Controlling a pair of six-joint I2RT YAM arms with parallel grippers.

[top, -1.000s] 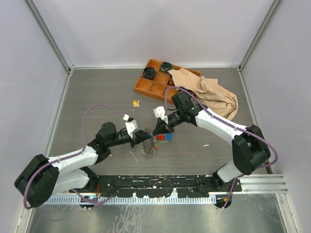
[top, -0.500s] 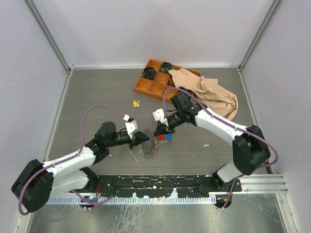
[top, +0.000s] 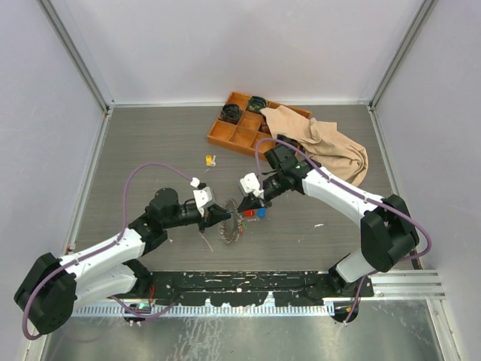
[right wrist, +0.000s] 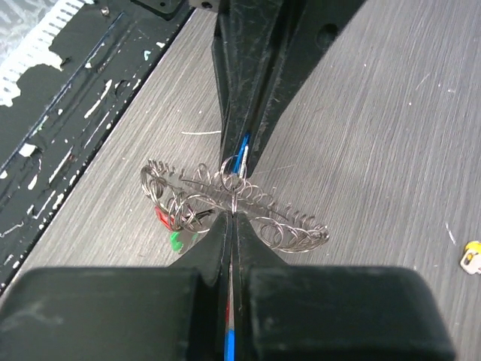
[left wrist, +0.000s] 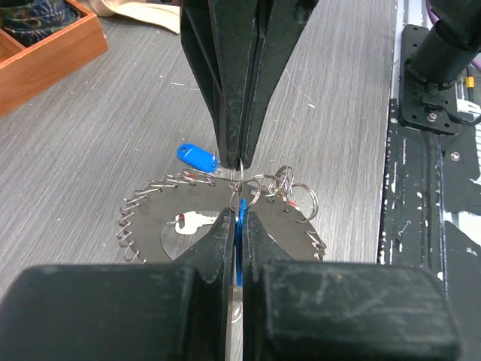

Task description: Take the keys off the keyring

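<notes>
The keyring is a spiky silvery circle of small rings, held off the table between my two grippers. In the left wrist view it fans out below the fingers, with a silver key under it. My left gripper is shut on a blue-capped key at the ring's edge. My right gripper faces it tip to tip, shut on a small ring of the keyring. Red and green key caps hang at the ring's right.
A blue tag and a red piece lie on the table right of the ring. The orange compartment tray stands at the back, a beige cloth over its right side. A small yellow item lies left of it.
My left gripper has shifted slightly towards the front, and the ring has moved with it. Both grippers stay shut.
</notes>
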